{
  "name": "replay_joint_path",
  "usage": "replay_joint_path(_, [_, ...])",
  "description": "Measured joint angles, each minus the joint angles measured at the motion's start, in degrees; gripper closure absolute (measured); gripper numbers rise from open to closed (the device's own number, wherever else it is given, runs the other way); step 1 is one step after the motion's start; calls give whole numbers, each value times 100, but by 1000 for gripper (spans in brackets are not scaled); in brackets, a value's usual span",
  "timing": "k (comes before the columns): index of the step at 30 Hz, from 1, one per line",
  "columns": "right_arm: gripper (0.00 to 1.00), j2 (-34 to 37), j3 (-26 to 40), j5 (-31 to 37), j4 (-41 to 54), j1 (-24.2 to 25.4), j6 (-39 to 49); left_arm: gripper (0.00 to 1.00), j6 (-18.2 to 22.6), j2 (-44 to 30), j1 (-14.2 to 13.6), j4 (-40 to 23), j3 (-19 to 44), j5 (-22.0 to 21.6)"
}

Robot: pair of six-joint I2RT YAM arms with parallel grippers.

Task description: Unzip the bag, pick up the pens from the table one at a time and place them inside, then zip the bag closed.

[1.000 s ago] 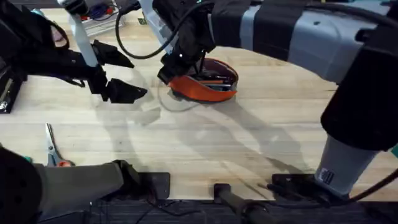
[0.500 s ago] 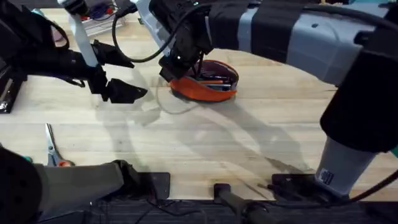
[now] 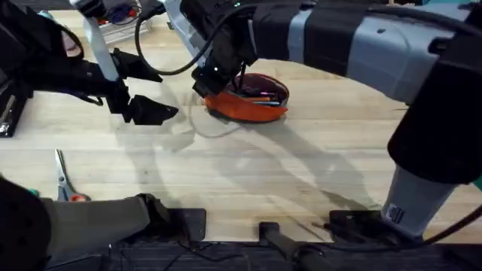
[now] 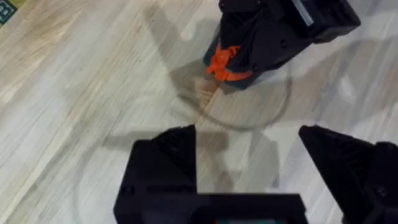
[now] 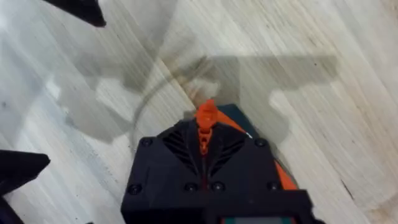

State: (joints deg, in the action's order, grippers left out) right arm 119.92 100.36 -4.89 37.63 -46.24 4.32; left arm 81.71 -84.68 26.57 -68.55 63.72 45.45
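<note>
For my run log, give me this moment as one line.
right hand: shut on zipper pull | left hand: open, idle | bag: open, pens inside

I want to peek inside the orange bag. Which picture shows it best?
The overhead view: the bag lies open on the table, with pens inside. The left wrist view shows one orange end under the right gripper. The right wrist view shows an orange and navy edge beside the shut fingers.

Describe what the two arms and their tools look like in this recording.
Both arms are matte black with pale grey segments. The right arm has a wide grey link and a black cable looping above its wrist. The left tool has two black, angular, wedge-shaped fingers. The right tool has a black ribbed housing with round screw holes.
</note>
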Motion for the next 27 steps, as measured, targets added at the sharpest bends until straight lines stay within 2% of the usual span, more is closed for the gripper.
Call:
replay_joint_path(23, [971, 0, 213, 71, 58, 0, 0, 8, 0, 0, 0, -7, 0, 3])
replay_joint_path(27, [970, 0, 291, 104, 66, 2, 0, 7, 1, -1, 0, -14, 0, 131])
